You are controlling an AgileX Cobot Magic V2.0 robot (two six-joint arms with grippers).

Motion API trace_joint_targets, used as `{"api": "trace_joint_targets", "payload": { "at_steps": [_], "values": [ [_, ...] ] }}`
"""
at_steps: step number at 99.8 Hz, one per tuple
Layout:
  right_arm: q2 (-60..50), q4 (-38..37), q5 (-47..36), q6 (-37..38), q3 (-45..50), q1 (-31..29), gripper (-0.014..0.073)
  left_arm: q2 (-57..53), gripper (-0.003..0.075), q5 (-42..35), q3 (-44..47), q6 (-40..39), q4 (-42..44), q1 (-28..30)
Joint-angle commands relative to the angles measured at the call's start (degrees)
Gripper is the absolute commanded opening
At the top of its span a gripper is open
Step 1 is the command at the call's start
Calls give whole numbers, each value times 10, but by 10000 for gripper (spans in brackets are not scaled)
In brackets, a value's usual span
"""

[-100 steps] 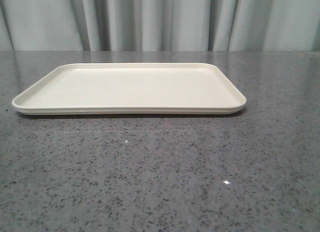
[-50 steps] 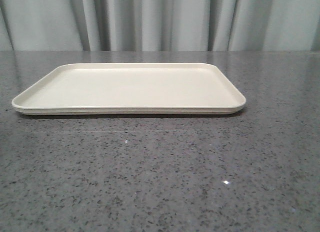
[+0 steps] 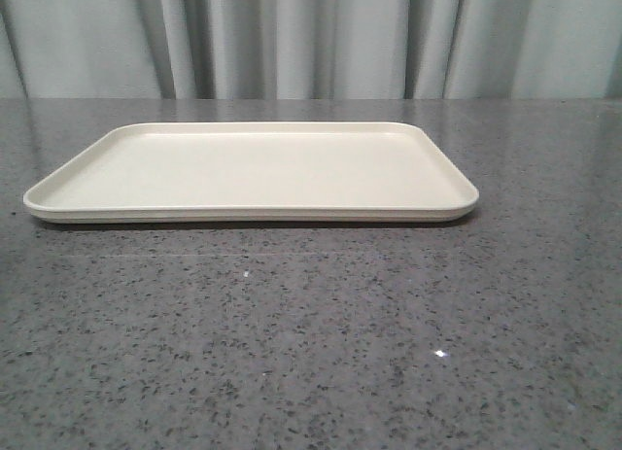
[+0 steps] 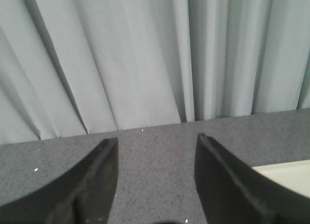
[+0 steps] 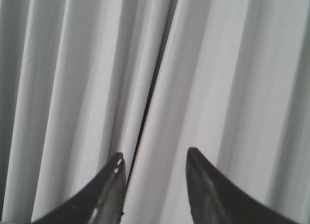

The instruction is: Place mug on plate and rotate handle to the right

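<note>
Plate (image 3: 251, 170) lies flat on speckled grey table (image 3: 311, 343).

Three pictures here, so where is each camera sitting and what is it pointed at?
Front view: looks forward over the grey table at the plate and curtain; no robot parts show.
Left wrist view: on the left arm, facing table and curtain; open left gripper shows.
Right wrist view: on the right arm, facing only curtain; open right gripper shows.
Shared: front and left wrist both see the plate; no mug anywhere.
</note>
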Motion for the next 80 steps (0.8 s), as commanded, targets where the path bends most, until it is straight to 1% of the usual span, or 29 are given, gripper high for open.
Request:
{"api": "trace_joint_targets", "payload": {
  "at_steps": [1,12,24,40,60,80],
  "values": [
    [33,-18,1,-5,-52,-2,321,32,368,24,-61,0,21,-3],
    [61,-29,45,-5,-96,-2,321,72,368,99,-121,0,60,-3],
    [89,-45,57,-5,-129,-2,321,120,368,151,-173,0,103,-3],
    [121,-50,66,-5,-156,-2,321,174,368,231,-214,0,118,-3],
    [152,-50,69,-5,-158,-2,321,195,368,233,-202,0,94,-3],
    [174,-50,72,-5,-158,-2,321,195,368,233,-133,-5,89,-3]
  ]
}}
